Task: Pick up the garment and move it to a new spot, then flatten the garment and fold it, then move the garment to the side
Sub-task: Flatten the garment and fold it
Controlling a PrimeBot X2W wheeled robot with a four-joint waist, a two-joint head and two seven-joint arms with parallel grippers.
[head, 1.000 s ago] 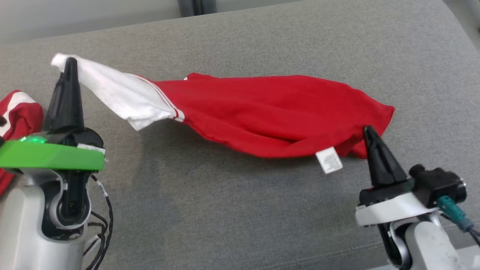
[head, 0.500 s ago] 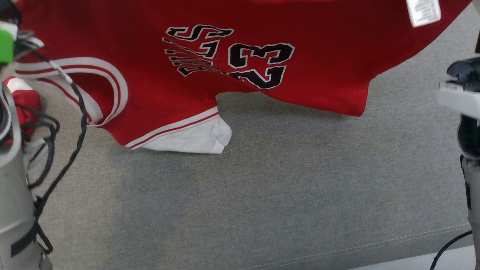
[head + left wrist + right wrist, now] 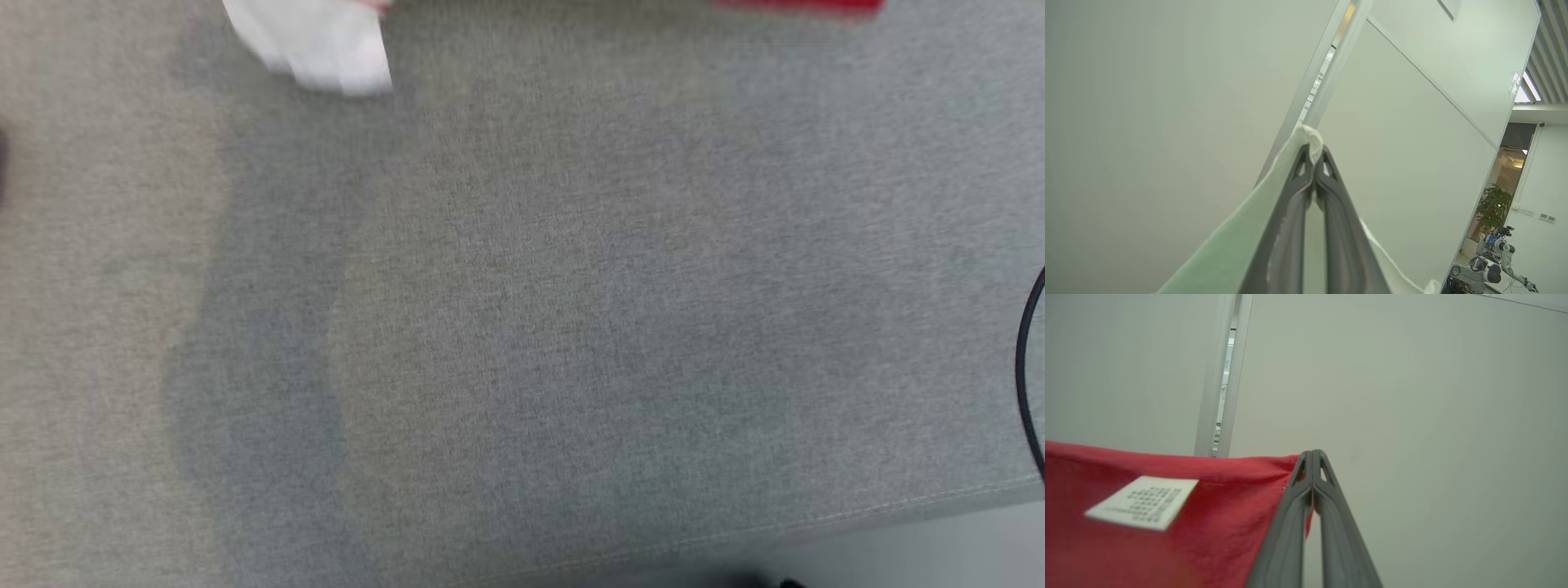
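Red cotton jersey with white sleeves (image 3: 1167,539) is suspended above the grey woven upholstered surface (image 3: 522,327) and, as far as can be judged, clear of it. Its lowest parts, a blurred white sleeve end (image 3: 318,45) and a red hem strip (image 3: 796,5), hang over the far side of that surface. Left gripper (image 3: 1314,153) is clenched on a bunched white sleeve corner. Right gripper (image 3: 1312,453) is clenched on a red hem corner, with the white rectangular care label (image 3: 1141,502) close beside it. Both pinches sit at the very fingertips with little cloth between them. Assessment: transfer step in hand; flattening and folding not begun. Risks: a corner could slip out if the arms spread too far or swing quickly; the loose sleeve could land tucked under the body when lowered onto the surface; the thin black cable (image 3: 1024,367) at the surface's near right edge could catch trailing cloth
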